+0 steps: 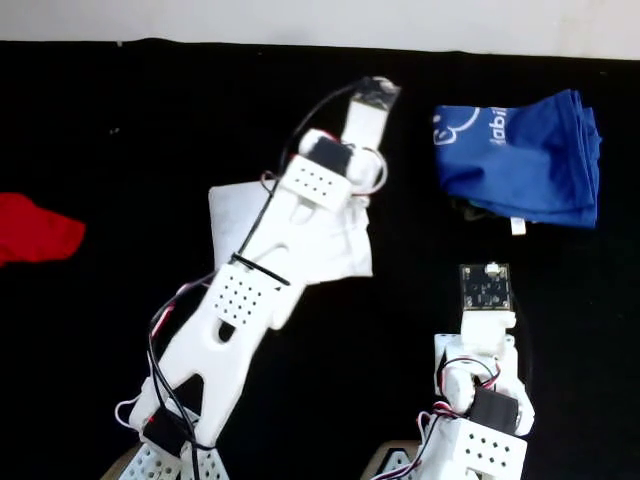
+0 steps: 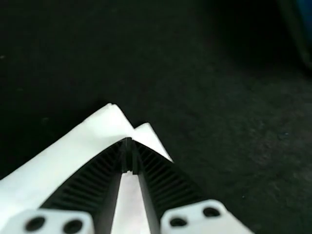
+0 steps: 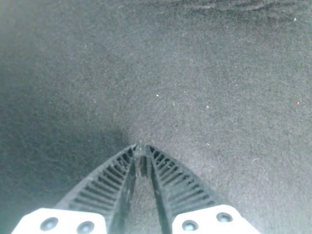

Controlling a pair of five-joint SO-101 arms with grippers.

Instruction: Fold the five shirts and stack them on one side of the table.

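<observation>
My left fingers (image 2: 163,180) are pinched together on a folded corner of the white shirt (image 2: 73,156). In the left wrist view two layers of white cloth meet at the tips, with the dark surface (image 2: 204,97) behind them. My right fingers (image 3: 170,185) are pressed tip to tip with nothing between them, above bare dark surface (image 3: 204,87).

From the high view the white shirt (image 1: 340,250) lies near the middle of the surface (image 1: 120,130). It is partly folded, and my left arm stretches across it toward the far edge. That view also places the rest of the work. The folded blue shirts (image 1: 520,160) sit stacked near the far right corner, well apart from the white one. A rumpled red shirt (image 1: 35,228) lies at the left edge. My right arm is drawn back at the near edge on the right side, apart from every shirt. The left wrist view catches a sliver of the blue shirts (image 2: 298,19) at its border.
</observation>
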